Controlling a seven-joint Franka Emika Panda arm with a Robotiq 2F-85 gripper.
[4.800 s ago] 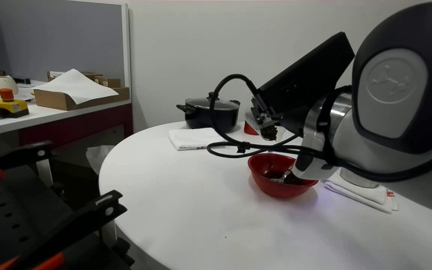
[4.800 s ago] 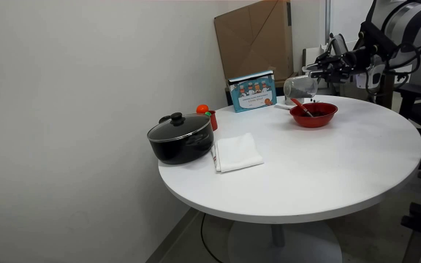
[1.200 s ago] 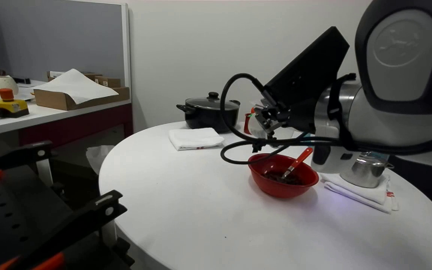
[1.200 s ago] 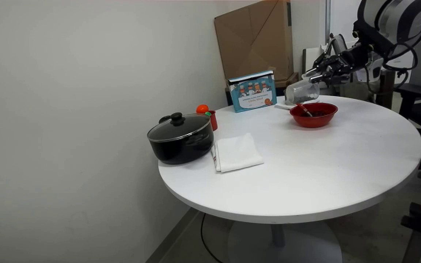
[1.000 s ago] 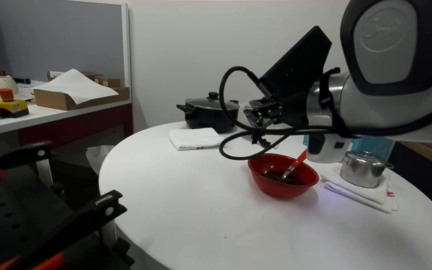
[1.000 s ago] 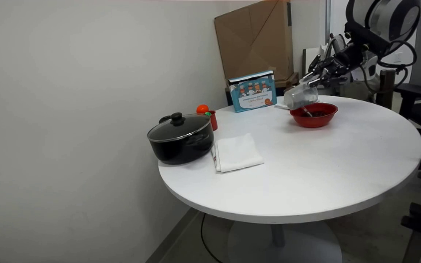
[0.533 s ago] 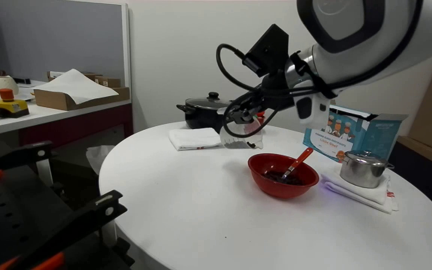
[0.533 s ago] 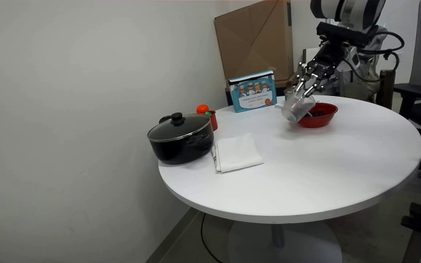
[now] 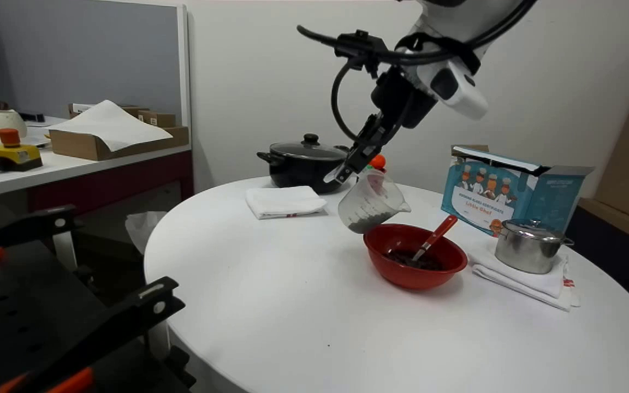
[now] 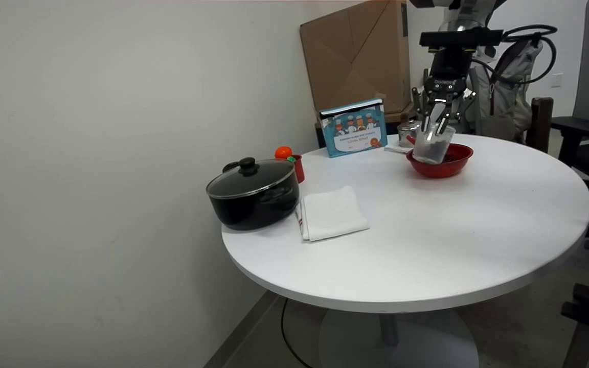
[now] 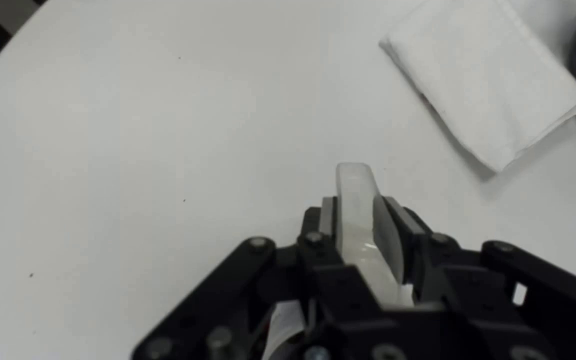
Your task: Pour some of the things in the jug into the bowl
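Note:
My gripper [image 9: 342, 173] is shut on the handle of the clear jug [image 9: 370, 203]. In the wrist view the pale handle [image 11: 355, 187] stands between the two pads of my gripper [image 11: 357, 215]. The jug is tilted, spout towards the bowl, just above the table at the bowl's edge. Some dark matter [image 9: 368, 222] lies low in the jug. The red bowl [image 9: 415, 279] stands upright beside it, with dark matter [image 9: 408, 259] and a red-handled spoon [image 9: 439, 230] in it. In an exterior view the jug [image 10: 431, 149] partly covers the bowl [image 10: 440, 171].
A black lidded pot [image 9: 306, 168] and a folded white cloth [image 9: 286, 202] are at the back. A red cup [image 10: 299, 169] stands by the pot. A shiny metal pot [image 9: 530, 250] sits on another cloth [image 9: 533, 292], near a blue box [image 9: 484, 194].
My gripper has swung from nearly level to pointing down, and the jug has turned from tipped over the bowl to nearer upright, lower and beside it. The bowl has shifted slightly.

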